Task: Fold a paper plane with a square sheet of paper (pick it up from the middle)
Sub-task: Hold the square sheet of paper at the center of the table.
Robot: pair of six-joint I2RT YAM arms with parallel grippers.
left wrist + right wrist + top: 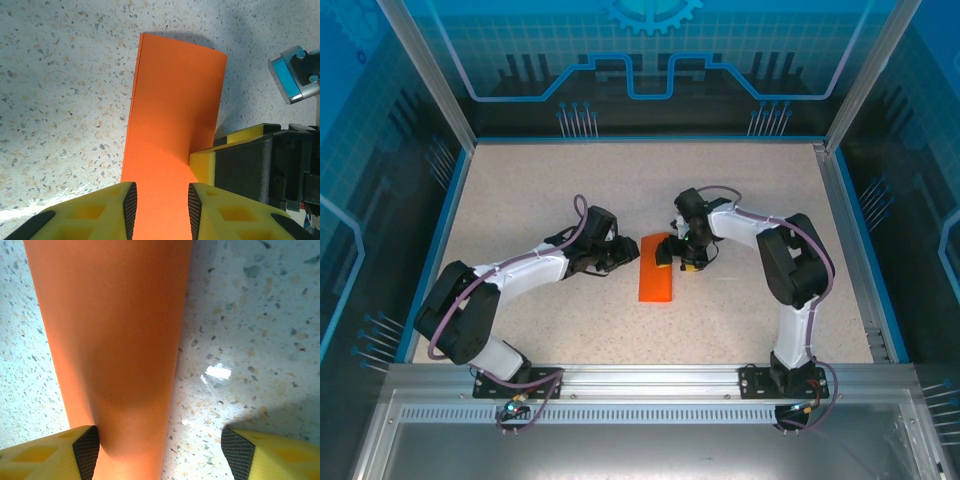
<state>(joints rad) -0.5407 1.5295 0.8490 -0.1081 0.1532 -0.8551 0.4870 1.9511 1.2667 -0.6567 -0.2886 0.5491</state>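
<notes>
The square sheet of paper (pixel 657 275) lies flat mid-table as a long bright orange rectangle. From the left, my left gripper (pixel 626 256) reaches over its edge. In the left wrist view the paper (pixel 175 100) runs under the left gripper (pixel 159 205), whose jaws stand a little apart with nothing pinched. My right gripper (pixel 678 256) is over the sheet's far right part. In the right wrist view its jaws are wide apart (pixel 160 452), the left fingertip (pixel 86 450) against the paper (pixel 110 330) and the other over bare table. One of its yellow fingers (pixel 235 150) rests on the sheet's right edge.
The speckled tabletop (pixel 570 180) is boxed in by blue-edged transparent walls (pixel 450 200) and an aluminium rail (pixel 640 380) at the near edge. Both arms crowd the middle around the sheet.
</notes>
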